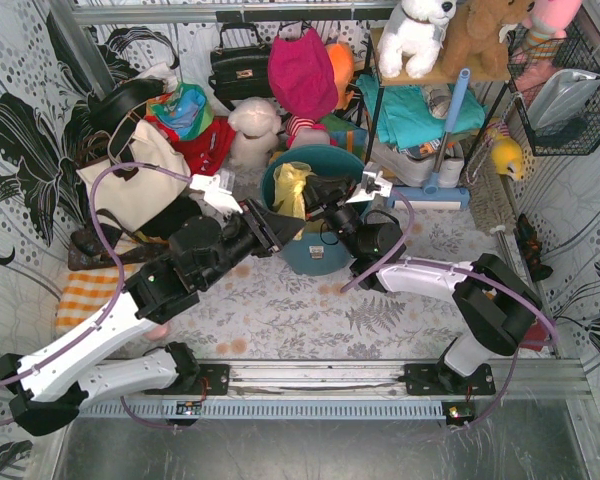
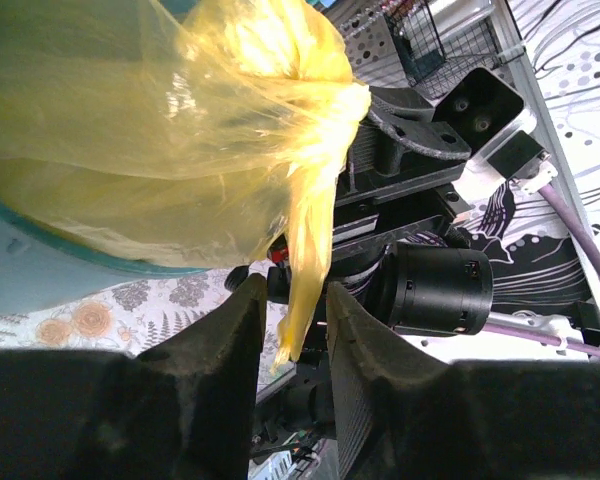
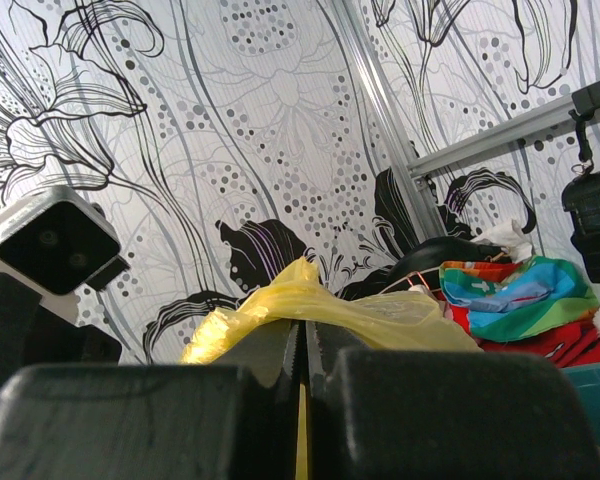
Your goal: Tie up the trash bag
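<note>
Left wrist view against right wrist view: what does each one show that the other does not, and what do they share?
Only the left wrist view: the bag's twisted tail hanging between the fingers of the open left gripper, the flowered table cloth, and the black joints of the right arm behind. Only the right wrist view: the right gripper shut on a thin yellow strip of the bag and a rainbow-coloured item. Both: the yellow bag, gathered at its top.
</note>
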Controlling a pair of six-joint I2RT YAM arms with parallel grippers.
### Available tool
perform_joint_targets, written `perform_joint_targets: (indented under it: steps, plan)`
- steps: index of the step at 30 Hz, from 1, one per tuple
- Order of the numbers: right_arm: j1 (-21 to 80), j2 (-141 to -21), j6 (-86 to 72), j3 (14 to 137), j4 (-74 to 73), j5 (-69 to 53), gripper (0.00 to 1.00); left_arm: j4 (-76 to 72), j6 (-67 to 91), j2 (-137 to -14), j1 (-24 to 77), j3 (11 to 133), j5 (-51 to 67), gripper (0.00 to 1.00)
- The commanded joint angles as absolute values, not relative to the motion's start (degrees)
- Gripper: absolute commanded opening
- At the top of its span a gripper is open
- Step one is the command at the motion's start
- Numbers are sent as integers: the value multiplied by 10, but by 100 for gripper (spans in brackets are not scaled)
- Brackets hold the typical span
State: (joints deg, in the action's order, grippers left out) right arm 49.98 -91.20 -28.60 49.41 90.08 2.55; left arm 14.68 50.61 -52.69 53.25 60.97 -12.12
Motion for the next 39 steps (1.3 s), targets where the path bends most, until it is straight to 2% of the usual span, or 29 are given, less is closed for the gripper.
perform_joint_targets:
  steps: [1, 7, 16, 24, 39]
  plan:
    - [502, -911, -264, 514, 973, 15, 0, 177, 455, -501, 534, 648, -165, 41]
    - [502, -908, -260, 513, 973, 12, 0, 211, 392, -475, 534, 681, -250, 43]
    - [502, -914, -255, 525, 973, 7, 0, 115, 270, -530, 531, 666, -384, 46]
    - [502, -906, -243, 521, 973, 1, 0, 41, 261, -583, 472, 668, -284, 52]
    - [502, -919, -246, 533, 973, 17, 0, 51, 361, -578, 452, 597, -162, 49]
